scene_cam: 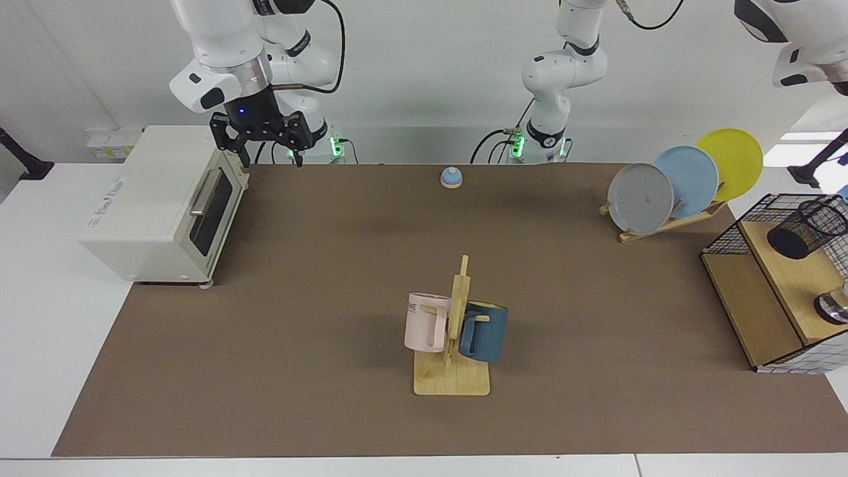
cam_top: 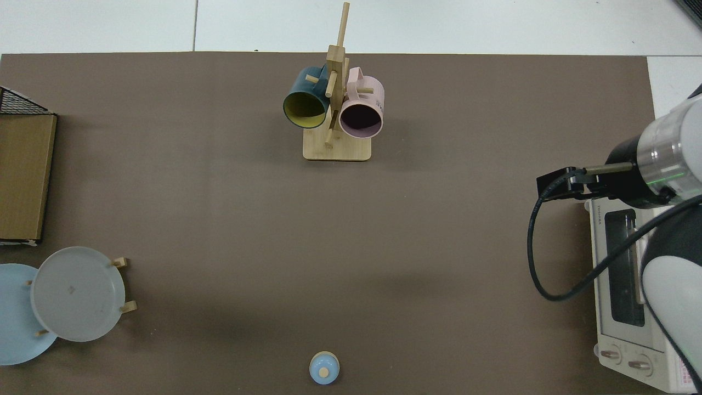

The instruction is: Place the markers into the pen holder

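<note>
The right gripper (scene_cam: 271,158) hangs with its two black fingers spread apart and nothing between them, just above the back corner of the boxy cream-white toaster oven (scene_cam: 156,205) at the table's edge. This arm waits. In the top view its gripper shows to the left of the wrist.

The left gripper is out of frame. Only a white stretch of the left arm (scene_cam: 805,40) shows at the upper corner of the facing view, so its jaws cannot be judged. The blue end of a marker shows at the right edge of the facing view, neither on the brown mat nor in the holder.

The small black wire-mesh pen holder (scene_cam: 807,228) sits on the wooden shelf of the large boxy wire-and-wood rack (scene_cam: 748,311). It appears to lean, with its mouth turned up and outward, and it looks empty.

Further out are the wooden stand with grey, blue and yellow plates (scene_cam: 689,182), the wooden mug tree (scene_cam: 457,318) with its pink and dark blue mugs at mid-table, and a small blue bell (scene_cam: 451,177).

As a judgement, a marker should be light, stiff and smooth-barrelled. It is best pinched across the barrel above its middle, firmly enough that it cannot pivot. The lower end can then enter the mesh mouth first and the marker be let go low, so the light holder is not tipped.
</note>
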Motion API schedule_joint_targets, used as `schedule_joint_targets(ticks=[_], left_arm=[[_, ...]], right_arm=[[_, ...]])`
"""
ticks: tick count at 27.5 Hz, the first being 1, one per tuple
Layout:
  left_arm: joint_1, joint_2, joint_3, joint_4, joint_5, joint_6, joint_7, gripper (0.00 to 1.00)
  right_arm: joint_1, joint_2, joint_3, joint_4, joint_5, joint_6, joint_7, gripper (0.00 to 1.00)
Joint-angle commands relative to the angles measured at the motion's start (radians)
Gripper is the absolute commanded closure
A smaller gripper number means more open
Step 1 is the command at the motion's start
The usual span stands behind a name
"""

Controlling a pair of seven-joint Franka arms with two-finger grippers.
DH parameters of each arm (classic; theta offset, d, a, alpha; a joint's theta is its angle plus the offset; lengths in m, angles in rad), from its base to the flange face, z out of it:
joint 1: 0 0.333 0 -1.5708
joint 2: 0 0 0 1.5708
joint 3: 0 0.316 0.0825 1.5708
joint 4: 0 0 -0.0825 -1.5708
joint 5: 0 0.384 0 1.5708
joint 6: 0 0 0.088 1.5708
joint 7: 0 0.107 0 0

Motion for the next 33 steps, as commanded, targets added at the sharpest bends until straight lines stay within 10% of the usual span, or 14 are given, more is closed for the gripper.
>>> schedule_joint_targets(ticks=[1,33], left_arm=[[0.025,0.13,-0.014,0.122,0.064,0.016,0.085,1.0],[0.124,0.229,-0.007,0.121,0.101,0.118,0.083,1.0]], right_arm=[[-0.024,-0.011,0.012,-0.005,0.025,-0.012,-0.019,0.0],[-0.024,-0.011,0.012,-0.005,0.025,-0.013,-0.019,0.0]])
